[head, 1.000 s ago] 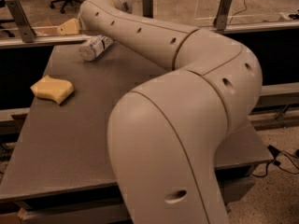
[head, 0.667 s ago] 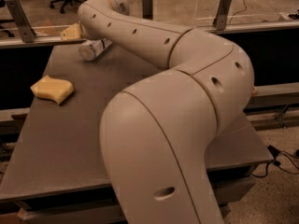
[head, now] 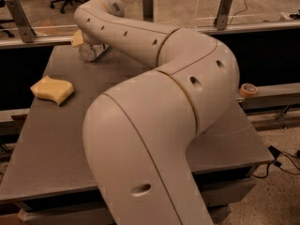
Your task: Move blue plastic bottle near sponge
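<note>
The blue plastic bottle (head: 90, 52) lies on its side at the far left of the grey table (head: 61, 139), mostly hidden under my arm; only its pale end shows. My gripper (head: 79, 40) is at the arm's far end, right at the bottle, and only a tan piece of it shows beside the arm. The pale yellow sponge (head: 52, 89) lies near the table's left edge, closer to the camera than the bottle and well apart from it.
My large arm (head: 159, 102) curves across the middle of the table and hides much of it. A roll of tape (head: 248, 89) sits on the ledge at the right. Metal posts (head: 225, 8) and a rail stand behind the table.
The arm has lowered and shifted slightly over the bottle, hiding more of it. The bottle and the sponge have stayed about where they were.
</note>
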Robot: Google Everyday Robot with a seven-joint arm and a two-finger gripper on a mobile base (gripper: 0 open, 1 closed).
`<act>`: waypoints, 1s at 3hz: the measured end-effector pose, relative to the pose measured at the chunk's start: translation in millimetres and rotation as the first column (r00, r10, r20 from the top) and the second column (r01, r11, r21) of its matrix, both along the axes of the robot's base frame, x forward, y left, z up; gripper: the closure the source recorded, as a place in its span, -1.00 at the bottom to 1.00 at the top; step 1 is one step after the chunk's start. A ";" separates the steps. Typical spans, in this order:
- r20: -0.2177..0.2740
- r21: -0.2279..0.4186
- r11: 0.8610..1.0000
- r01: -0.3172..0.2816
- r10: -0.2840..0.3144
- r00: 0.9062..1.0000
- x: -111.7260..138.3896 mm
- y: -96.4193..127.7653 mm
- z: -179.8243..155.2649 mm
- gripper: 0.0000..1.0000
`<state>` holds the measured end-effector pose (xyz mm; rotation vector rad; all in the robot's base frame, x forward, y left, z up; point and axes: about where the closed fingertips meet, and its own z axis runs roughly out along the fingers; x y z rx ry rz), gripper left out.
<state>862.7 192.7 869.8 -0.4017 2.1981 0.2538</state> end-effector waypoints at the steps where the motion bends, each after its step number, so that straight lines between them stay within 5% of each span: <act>1: -0.008 -0.014 1.000 0.028 -0.028 1.000 0.2 -4.3 -3.7 -0.17; 3: 0.024 0.016 1.000 0.002 -0.002 1.000 -19.4 -15.3 16.2 0.76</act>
